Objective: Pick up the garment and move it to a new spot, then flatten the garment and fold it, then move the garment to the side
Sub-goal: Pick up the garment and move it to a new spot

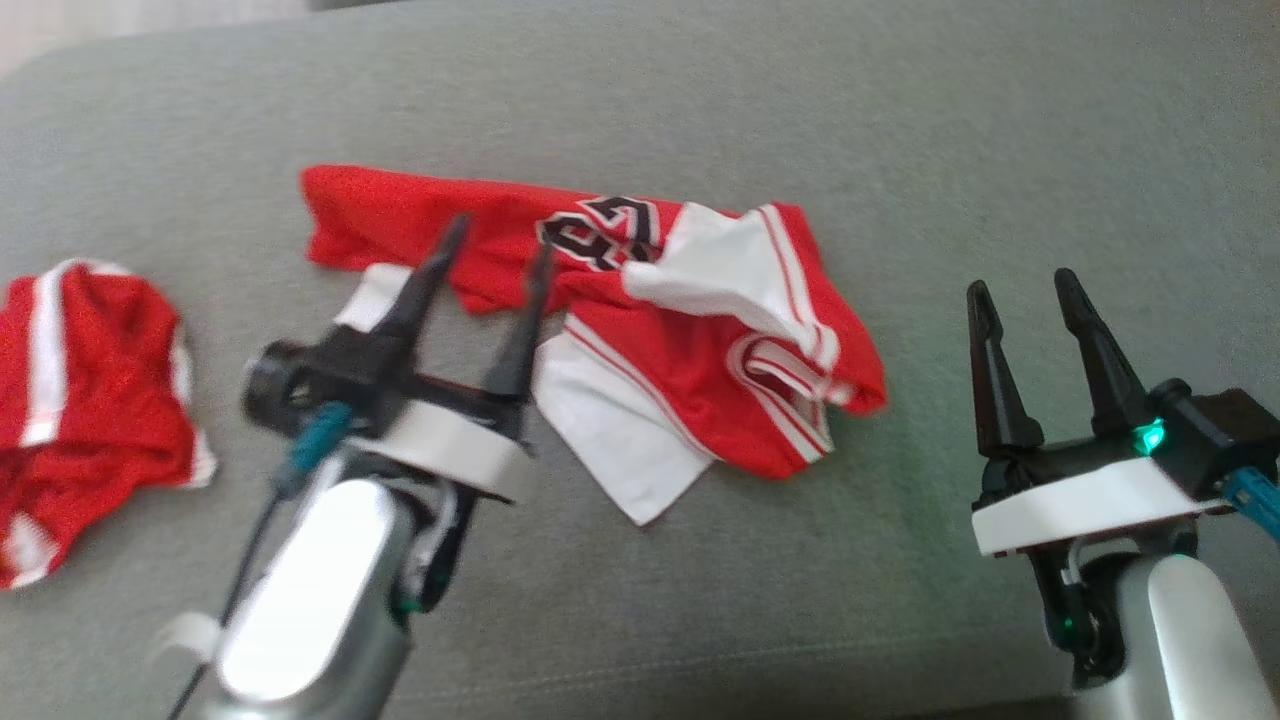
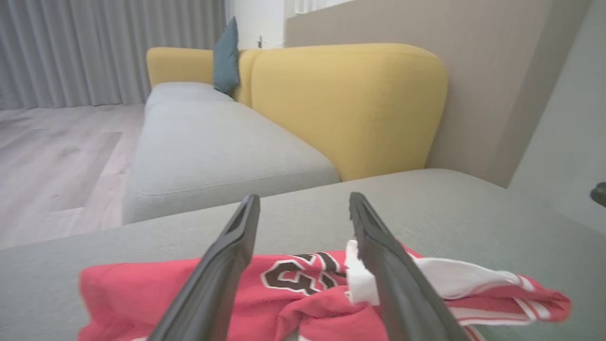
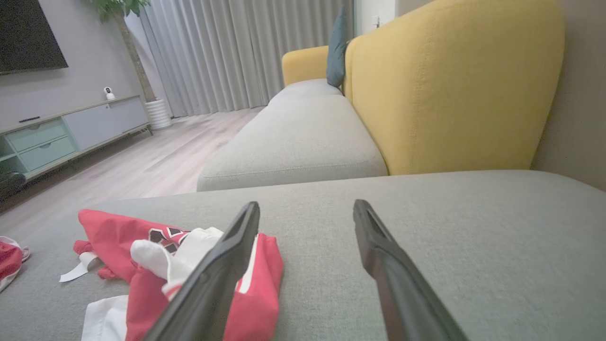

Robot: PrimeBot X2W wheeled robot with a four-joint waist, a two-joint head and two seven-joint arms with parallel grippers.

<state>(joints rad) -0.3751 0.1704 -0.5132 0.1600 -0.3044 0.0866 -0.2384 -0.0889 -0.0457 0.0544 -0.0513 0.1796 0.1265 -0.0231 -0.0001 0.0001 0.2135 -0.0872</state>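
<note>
Two grippers with long dark fingers are showing at the bottom of the head view. The left gripper [image 1: 502,237] is holding its fingers wide apart with nothing between them. Its fingertips are hanging over the left part of the garment [image 1: 660,360]. The picture is blurry there, so it cannot be told if they are touching the cloth. The right gripper [image 1: 1022,283] is also spreading its fingers wide and gripping nothing. It is hovering over bare cushion, well to the right of the garment.

The garment is a red sports top with white trim and a black and white number. It is lying crumpled in the middle of the grey seat [image 1: 700,100], with a white part sticking out toward the robot. A second red and white cloth [image 1: 90,390] is lying in a heap at the left edge of the seat, apart from the garment.

In the left wrist view, the left gripper [image 2: 304,198] is pointing across the garment [image 2: 142,293], which is lying under both fingers with its number facing up. In the right wrist view, the right gripper [image 3: 307,205] is pointing over bare seat, and the garment [image 3: 118,232] is lying to the left of its fingers.

Farther back, a yellow backrest [image 2: 350,104] is standing behind the seat, with a blue-green pillow [image 2: 226,57] leaning on it. Grey curtains [image 2: 94,47] are hanging past a wooden floor [image 2: 57,156], and a low cabinet [image 3: 71,128] is standing by the wall.
</note>
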